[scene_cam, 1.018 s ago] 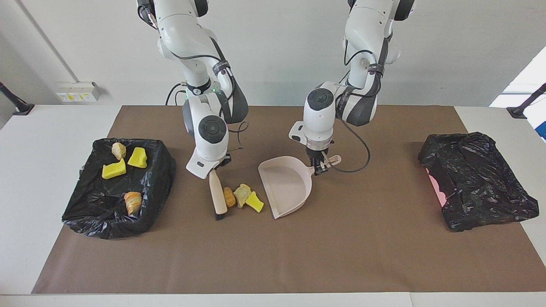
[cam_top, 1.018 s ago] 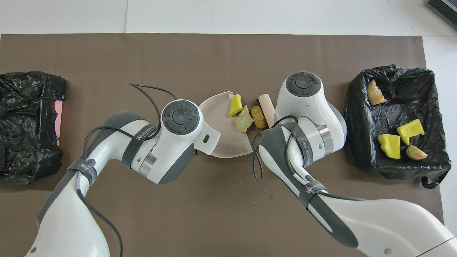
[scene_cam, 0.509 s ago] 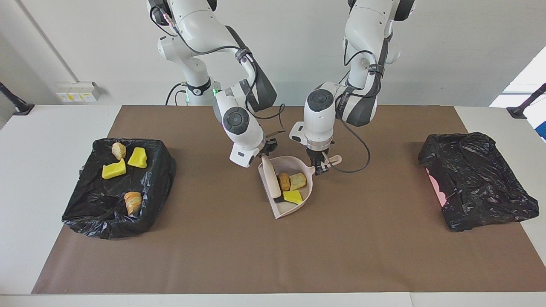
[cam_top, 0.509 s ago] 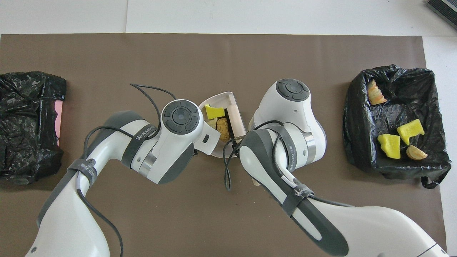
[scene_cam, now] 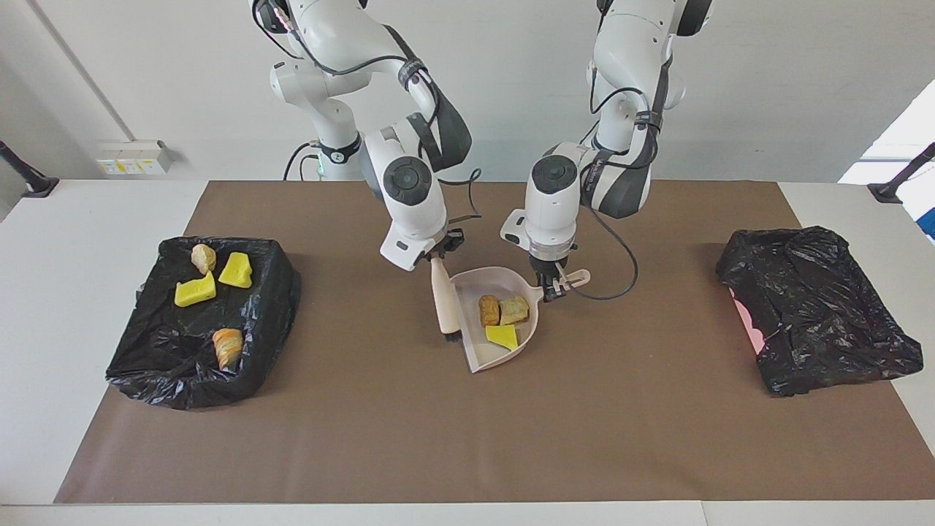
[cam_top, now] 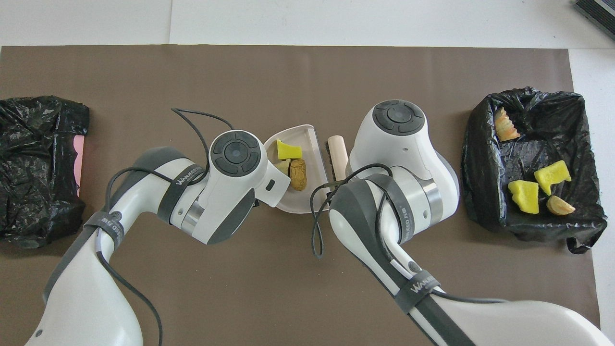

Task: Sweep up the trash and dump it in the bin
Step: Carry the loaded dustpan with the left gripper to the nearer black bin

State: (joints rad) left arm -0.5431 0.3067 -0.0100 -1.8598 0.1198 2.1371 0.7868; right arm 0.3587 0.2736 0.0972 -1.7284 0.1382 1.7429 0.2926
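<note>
I count seven scraps of trash. Three lie in the dustpan: an orange-brown lump, a beige lump touching it, and a yellow sponge chunk just beside them toward the pan's side wall. Four more lie in the open bin, lined with a black bag, at the right arm's end of the surface: two yellow sponge chunks, a beige lump and a striped orange lump. There are one dustpan, one brush and two black-bagged bins; the second bin, its bag crumpled with a strip of pink showing at its side, sits at the left arm's end.

A brown mat covers the surface under everything. In the overhead view my own wrists cover the pan's handle and the brush's grip.

My left end effector points down and is clenched on the dustpan's handle, the pan flat on the mat. My right end effector is clenched on the top of the brush, which hangs tilted just beside the pan's rim, bristles low at the mat.
</note>
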